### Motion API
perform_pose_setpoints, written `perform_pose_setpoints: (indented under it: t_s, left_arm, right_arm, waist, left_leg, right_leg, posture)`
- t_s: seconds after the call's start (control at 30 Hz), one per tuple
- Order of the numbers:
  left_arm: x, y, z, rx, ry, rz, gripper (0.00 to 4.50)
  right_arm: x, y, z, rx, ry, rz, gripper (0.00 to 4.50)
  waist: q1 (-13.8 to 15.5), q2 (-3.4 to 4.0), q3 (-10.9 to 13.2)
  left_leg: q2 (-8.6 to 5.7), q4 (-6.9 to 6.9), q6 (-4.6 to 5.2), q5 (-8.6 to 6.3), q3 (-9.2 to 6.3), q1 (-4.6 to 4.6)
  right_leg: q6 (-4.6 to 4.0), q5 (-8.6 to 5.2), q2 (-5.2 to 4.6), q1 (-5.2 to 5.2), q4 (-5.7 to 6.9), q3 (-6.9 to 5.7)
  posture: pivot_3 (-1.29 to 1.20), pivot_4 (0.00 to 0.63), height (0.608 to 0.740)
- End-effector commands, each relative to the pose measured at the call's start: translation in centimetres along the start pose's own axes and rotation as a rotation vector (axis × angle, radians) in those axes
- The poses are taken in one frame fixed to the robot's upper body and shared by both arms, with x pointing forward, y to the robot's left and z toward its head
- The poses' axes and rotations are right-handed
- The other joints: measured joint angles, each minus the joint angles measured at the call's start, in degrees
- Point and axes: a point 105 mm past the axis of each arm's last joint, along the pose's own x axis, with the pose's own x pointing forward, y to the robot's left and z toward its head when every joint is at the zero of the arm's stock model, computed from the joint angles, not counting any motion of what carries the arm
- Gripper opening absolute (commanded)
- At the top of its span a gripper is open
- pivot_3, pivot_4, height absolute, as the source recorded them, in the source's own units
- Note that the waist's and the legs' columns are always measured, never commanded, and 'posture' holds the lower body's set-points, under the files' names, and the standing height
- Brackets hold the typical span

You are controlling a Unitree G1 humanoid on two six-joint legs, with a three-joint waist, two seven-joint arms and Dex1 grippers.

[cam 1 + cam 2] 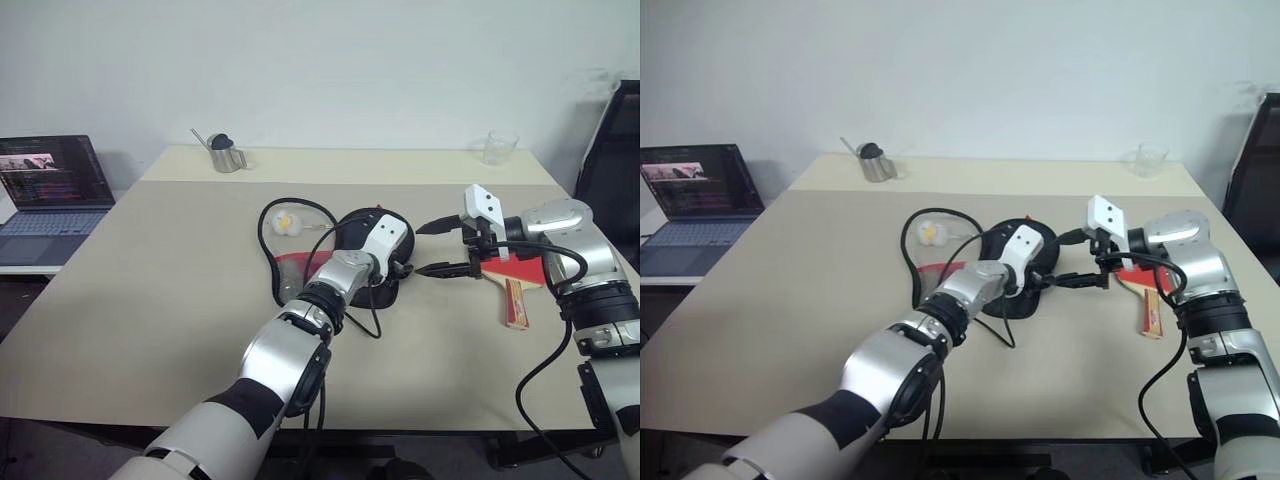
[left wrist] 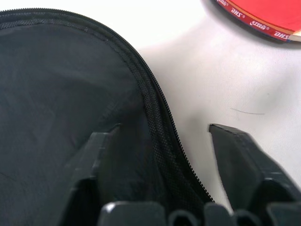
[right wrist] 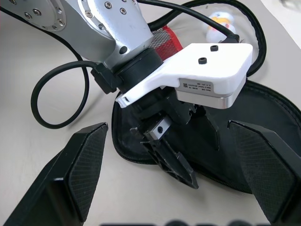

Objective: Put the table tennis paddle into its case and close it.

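The case lies open mid-table, black lining up, with its red outside showing to the left and a white ball inside its left half. My left gripper is open at the case's right rim, and the zip edge runs between its fingers. The table tennis paddle lies flat on the table to the right, with its wood handle toward me. My right gripper hovers open above the table, to the left of the paddle. It points left at the left gripper and holds nothing.
An open laptop sits off the table's left side. A metal cup stands at the back left and a clear glass at the back right. A black chair is at the far right. The table's front part is bare.
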Motion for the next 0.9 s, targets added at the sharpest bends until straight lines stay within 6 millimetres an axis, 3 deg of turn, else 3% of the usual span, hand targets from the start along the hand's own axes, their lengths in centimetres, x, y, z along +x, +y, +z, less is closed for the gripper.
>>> perform_pose_setpoints:
  t_s: [0.03, 0.2, 0.37, 0.5, 0.6, 0.77, 0.87, 0.9]
  left_arm:
    - [-1.0, 0.7, 2.7, 0.045, -0.098, -0.046, 3.13]
    - [-4.0, 2.3, 4.0, 0.131, -0.206, -0.129, 3.13]
    - [-8.4, 4.5, 3.8, 0.211, -0.2, -0.177, 3.13]
    - [-13.5, 4.5, 3.6, 0.329, -0.184, -0.325, 3.13]
    - [-16.2, 5.4, 4.3, 0.33, -0.208, -0.334, 3.13]
    - [-21.1, 6.3, 2.1, 0.392, -0.177, -0.345, 3.13]
    - [-22.6, 6.0, 2.0, 0.366, -0.199, -0.343, 3.13]
    - [-22.9, 6.3, 1.6, 0.361, -0.189, -0.325, 3.13]
  right_arm:
    - [-1.2, -1.2, 1.4, -0.056, -0.01, -0.072, 4.5]
    - [-3.9, -2.2, 1.5, -0.007, -0.023, -0.147, 4.5]
    - [-6.5, -4.3, 1.4, 0.035, -0.024, -0.307, 4.5]
    - [-7.7, -6.6, -0.8, 0.16, 0.069, -0.528, 4.5]
    - [-8.3, -7.1, -2.5, 0.245, 0.147, -0.642, 4.5]
    - [-9.1, -6.2, -4.6, 0.397, 0.246, -0.765, 4.5]
    - [-9.7, -5.3, -5.7, 0.509, 0.278, -0.828, 4.5]
    - [-9.9, -4.8, -6.7, 0.625, 0.316, -0.852, 4.5]
  waist:
    - [-0.07, 0.0, 0.0]
    - [-0.08, 0.02, 0.0]
    - [-0.23, 0.02, 0.01]
    - [-0.37, 0.03, 0.0]
    - [-0.15, 0.05, 0.01]
    - [-0.28, 0.07, 0.0]
    - [-0.17, 0.06, 0.0]
    - [-0.13, 0.06, 0.0]
  left_leg:
    - [0.0, 0.0, 0.0, 0.0, 0.0, 0.01]
    - [0.05, -0.01, -0.03, 0.02, 0.02, 0.07]
    - [0.1, -0.01, -0.04, 0.02, 0.06, 0.09]
    - [0.2, -0.03, -0.04, 0.02, 0.1, 0.14]
    - [0.21, -0.02, -0.03, 0.01, 0.12, 0.14]
    - [0.18, -0.04, 0.01, -0.01, 0.29, 0.13]
    - [0.27, -0.02, 0.01, -0.01, 0.38, 0.05]
    - [0.27, 0.0, 0.01, -0.01, 0.37, 0.04]
  right_leg:
    - [0.0, 0.0, 0.0, 0.0, 0.02, 0.01]
    - [-0.01, 0.0, 0.01, -0.01, 0.11, 0.05]
    - [-0.03, 0.01, 0.01, -0.02, 0.13, 0.29]
    - [-0.06, 0.02, 0.04, -0.02, 0.16, 0.4]
    - [-0.13, 0.03, 0.03, -0.05, 0.17, 0.44]
    - [-0.13, 0.03, 0.04, -0.09, 0.13, 0.66]
    - [-0.13, 0.03, 0.01, -0.23, 0.15, 0.75]
    - [-0.13, 0.03, 0.01, -0.24, 0.18, 0.74]
  posture:
    - [0.0, 0.15, 0.74]
    - [0.0, 0.15, 0.74]
    - [0.0, 0.15, 0.74]
    - [0.0, 0.15, 0.74]
    - [0.0, 0.15, 0.74]
    - [0.0, 0.15, 0.74]
    - [0.0, 0.15, 0.74]
    - [0.0, 0.15, 0.74]
